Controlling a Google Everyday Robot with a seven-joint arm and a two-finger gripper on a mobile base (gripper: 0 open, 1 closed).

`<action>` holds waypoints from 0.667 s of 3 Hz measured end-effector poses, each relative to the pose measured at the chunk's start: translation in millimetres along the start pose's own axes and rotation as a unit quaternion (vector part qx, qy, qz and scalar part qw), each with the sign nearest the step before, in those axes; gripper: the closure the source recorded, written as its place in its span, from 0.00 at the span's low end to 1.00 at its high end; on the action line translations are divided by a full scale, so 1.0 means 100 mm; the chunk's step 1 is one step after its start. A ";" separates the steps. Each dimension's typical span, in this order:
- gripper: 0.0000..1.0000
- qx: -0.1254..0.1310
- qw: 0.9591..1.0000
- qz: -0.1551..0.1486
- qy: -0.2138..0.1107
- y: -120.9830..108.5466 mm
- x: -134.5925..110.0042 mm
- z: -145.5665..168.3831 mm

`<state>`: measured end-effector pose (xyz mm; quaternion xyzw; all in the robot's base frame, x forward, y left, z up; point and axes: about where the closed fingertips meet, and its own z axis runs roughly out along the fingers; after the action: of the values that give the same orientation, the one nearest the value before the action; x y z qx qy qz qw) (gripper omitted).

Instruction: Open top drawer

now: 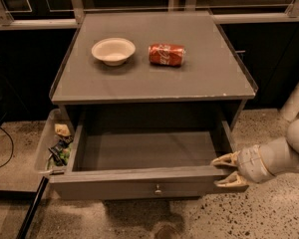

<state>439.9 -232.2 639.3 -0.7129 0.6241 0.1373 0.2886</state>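
Your gripper [228, 171] sits at the near right corner of the top drawer [114, 182], its two pale fingers spread apart. One finger [224, 160] lies over the inner side of the front panel and the other is low on the outer side, so the panel's right end runs between them. You cannot tell whether either finger presses on the panel. The white arm [281, 153] comes in from the right edge of the scene.

The top drawer stands pulled out toward the near side, its deep grey interior exposed, and its small round knob [158, 188] is at the middle of the front. Above it, on the grey cabinet top [154, 83], a white bowl [113, 50] stands left of a red soda can [167, 55] lying on its side. Left of the drawer, a shallow tray [42, 151] holds small clutter [60, 151].
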 end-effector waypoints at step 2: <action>0.83 -0.032 0.999 -0.005 -0.004 0.26 0.02 -0.01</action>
<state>414.5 -236.2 632.9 -0.7242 0.6147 0.1591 0.2688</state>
